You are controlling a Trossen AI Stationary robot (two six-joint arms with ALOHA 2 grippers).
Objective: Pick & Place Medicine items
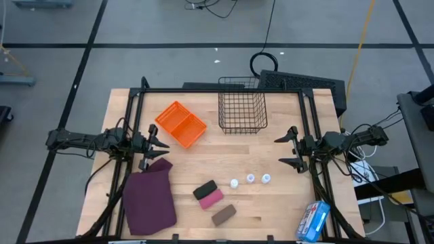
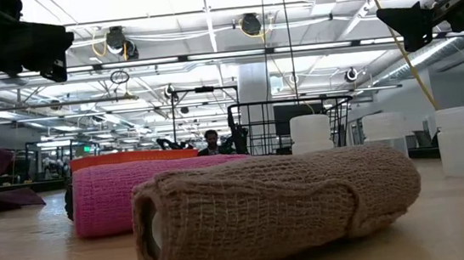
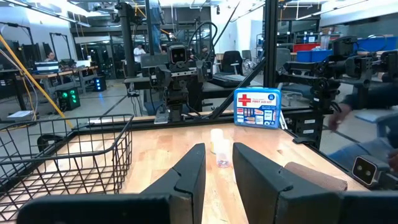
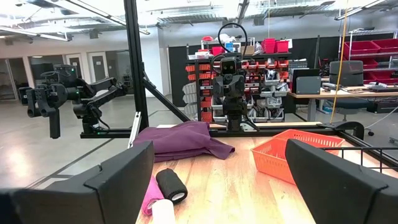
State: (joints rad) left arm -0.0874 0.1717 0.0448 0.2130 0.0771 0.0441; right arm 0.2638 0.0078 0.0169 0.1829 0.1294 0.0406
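Three small white medicine bottles (image 1: 234, 182) (image 1: 250, 178) (image 1: 266, 179) stand upright in a row on the wooden table, right of centre toward the near edge; the low view shows them as bottles (image 2: 311, 133) (image 2: 385, 137) (image 2: 463, 140). The orange tray (image 1: 180, 124) sits at the far left. My left gripper (image 1: 168, 144) hovers level above the table's left side, fingers a narrow gap apart (image 3: 219, 165) with nothing between them. My right gripper (image 1: 278, 150) hovers at the right side, wide open (image 4: 217, 180) and empty.
A black wire basket (image 1: 242, 103) stands at the far middle. A maroon cloth (image 1: 149, 196) lies near left. Black (image 1: 205, 189), pink (image 1: 211, 198) and brown (image 1: 224, 215) bandage rolls lie beside the bottles. A blue-and-white first-aid packet (image 1: 314, 220) sits at the near right corner.
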